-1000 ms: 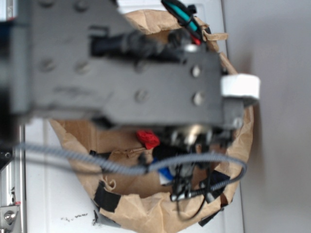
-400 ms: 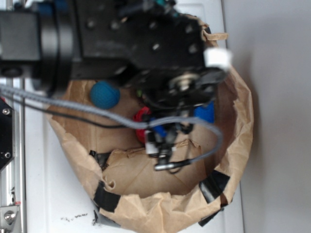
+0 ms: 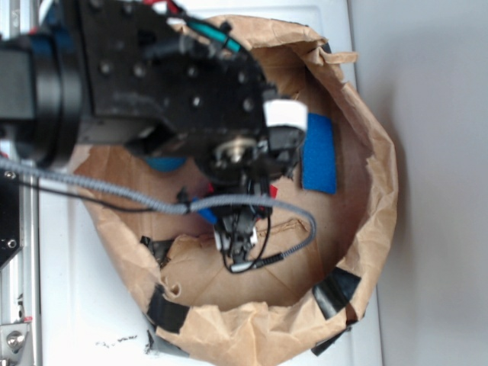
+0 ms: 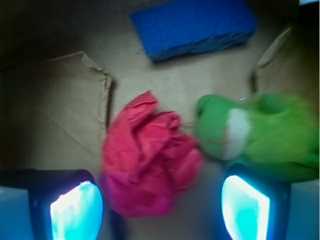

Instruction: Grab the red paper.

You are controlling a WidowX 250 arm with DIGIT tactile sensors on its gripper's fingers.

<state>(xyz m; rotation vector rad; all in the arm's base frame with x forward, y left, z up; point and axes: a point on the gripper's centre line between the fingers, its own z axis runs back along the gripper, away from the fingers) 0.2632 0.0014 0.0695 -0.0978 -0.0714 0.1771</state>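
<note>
The red paper (image 4: pixel 150 157) lies on the brown floor of the paper bag (image 3: pixel 381 191), and it is the landmark here. In the wrist view it is a crumpled wad, and the end effector (image 4: pixel 160 205) stands wide, with one finger (image 4: pixel 75 207) at the lower left of the red paper and the other finger at its lower right; the wad sits between them. I cannot tell whether the fingers touch it, because the picture is blurred. The green plush toy (image 4: pixel 260 135) is just to the right of the red paper, touching it or almost touching. The blue sponge (image 4: pixel 195 25) lies above the red paper, apart from it. A torn flap of brown cardboard (image 4: pixel 60 100) is at its left.

In the exterior view the black arm (image 3: pixel 152 84) covers most of the bag, and only small red bits (image 3: pixel 271 191) of the paper show under it. The blue sponge (image 3: pixel 319 154) is at the right of these bits. The bag stands on a white counter (image 3: pixel 84 305).
</note>
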